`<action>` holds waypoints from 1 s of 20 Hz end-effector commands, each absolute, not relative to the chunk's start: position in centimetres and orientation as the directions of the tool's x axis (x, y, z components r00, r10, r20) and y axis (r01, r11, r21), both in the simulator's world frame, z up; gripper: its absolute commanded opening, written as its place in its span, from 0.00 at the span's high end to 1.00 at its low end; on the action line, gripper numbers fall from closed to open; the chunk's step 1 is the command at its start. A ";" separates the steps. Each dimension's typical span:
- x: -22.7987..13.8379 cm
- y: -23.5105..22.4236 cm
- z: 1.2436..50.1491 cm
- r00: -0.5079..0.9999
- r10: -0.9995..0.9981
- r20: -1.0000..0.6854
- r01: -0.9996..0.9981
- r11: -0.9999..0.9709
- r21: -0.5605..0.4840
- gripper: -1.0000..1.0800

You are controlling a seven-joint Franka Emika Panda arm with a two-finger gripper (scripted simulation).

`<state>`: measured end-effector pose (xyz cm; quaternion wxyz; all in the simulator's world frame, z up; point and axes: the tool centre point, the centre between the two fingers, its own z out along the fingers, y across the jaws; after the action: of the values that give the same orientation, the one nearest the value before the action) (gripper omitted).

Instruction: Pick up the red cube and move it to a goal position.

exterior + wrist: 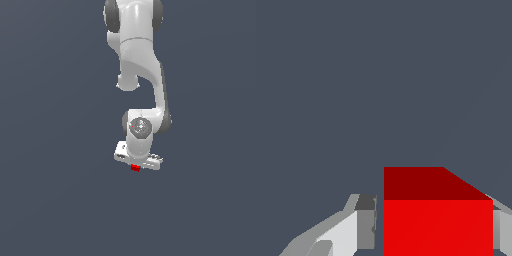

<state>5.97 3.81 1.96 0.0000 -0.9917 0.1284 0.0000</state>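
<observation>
From my station I see one arm (137,60) reaching down the middle of the exterior view, with flat grey-blue all around it and nothing near on either side. No edge of any surface shows, so I cannot tell where the bench begins or ends.

The tool (135,168) points downward, and one red cube (135,167) sits right under the white palm — much narrower than the tool's body. In the wrist view the red cube (438,220) fills the gap between two fingers (351,232). One pad presses against one side face; the other finger shows only as a sliver at the opposite face. I read the tool as clenched on the cube.

Count: one arm, one tool, one cube — two fingers visible.
</observation>
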 end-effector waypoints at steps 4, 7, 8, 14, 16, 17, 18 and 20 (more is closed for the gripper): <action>6.0 3.8 2.0 0.967 -0.254 0.000 -0.254 -0.967 0.000 1.00; 6.0 3.8 2.0 0.967 -0.254 0.000 -0.254 -0.967 0.000 1.00; 6.0 3.8 2.0 0.967 -0.254 0.000 -0.254 -0.967 0.000 1.00; 6.0 3.8 2.6 0.967 -0.254 0.000 -0.254 -0.967 0.000 1.00; 6.1 3.7 3.3 0.967 -0.254 0.000 -0.254 -0.967 0.000 1.00; 6.1 3.7 3.7 0.967 -0.254 0.000 -0.254 -0.967 0.000 1.00; 6.1 3.7 4.3 0.967 -0.254 0.000 -0.254 -0.967 0.000 1.00; 6.2 3.6 5.6 0.967 -0.254 0.000 -0.254 -0.967 0.000 1.00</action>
<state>6.10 3.68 4.55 -0.0002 -0.9918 0.1281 0.0012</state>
